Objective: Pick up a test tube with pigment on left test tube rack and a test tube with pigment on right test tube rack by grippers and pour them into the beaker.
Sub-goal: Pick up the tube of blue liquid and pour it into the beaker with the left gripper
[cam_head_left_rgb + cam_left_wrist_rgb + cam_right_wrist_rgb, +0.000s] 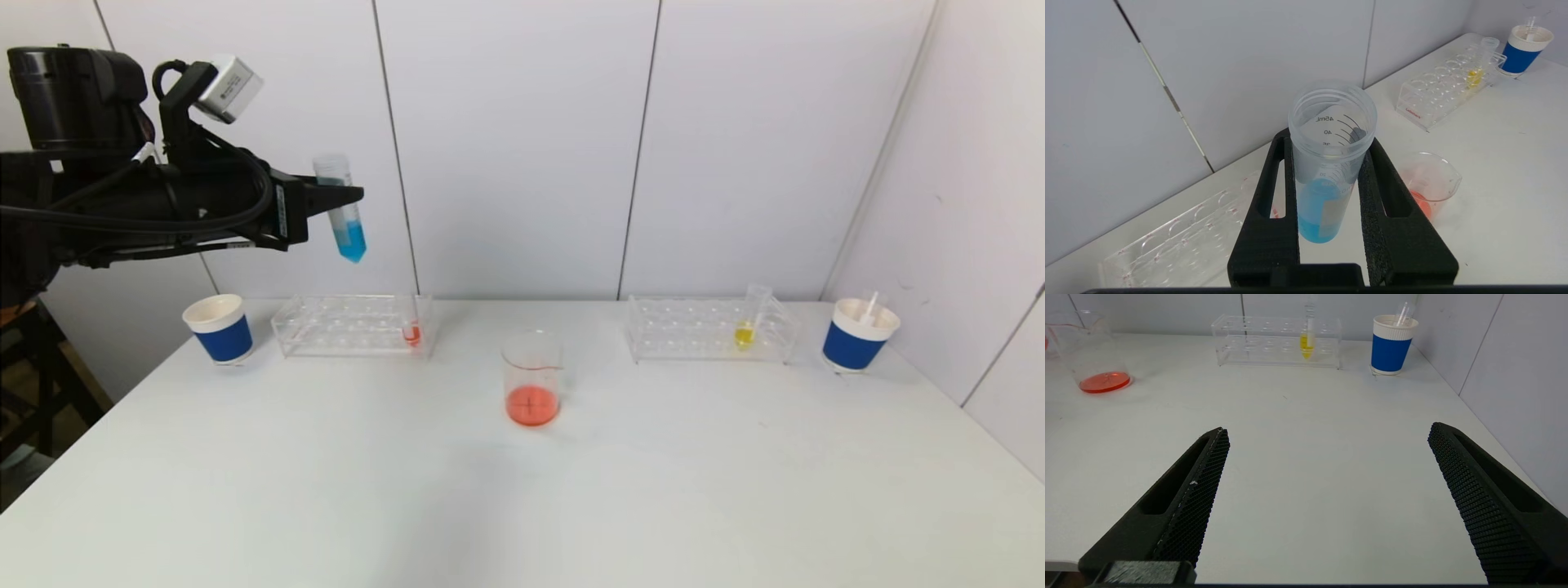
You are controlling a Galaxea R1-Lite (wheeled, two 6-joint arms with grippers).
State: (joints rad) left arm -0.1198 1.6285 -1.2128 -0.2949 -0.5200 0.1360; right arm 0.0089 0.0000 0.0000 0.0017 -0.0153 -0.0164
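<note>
Head view: the left gripper (347,196) grasps the blue tube (343,208), lifted high over the left rack (353,325); the beaker (531,379) sits below and to its right, already holding red liquid.

Left wrist: the tube is clamped upright, unpoured.

Right wrist: the right gripper (1327,465) gapes empty (parked low), the yellow tube (1307,341) ahead in its rack. I judge 2 pours remain.

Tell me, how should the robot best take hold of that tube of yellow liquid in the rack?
By the bare upper stretch of the clear yellow-liquid tube, coming level from the front: it stands upright, neck above the clear plastic rack, lower part enclosed.
</note>
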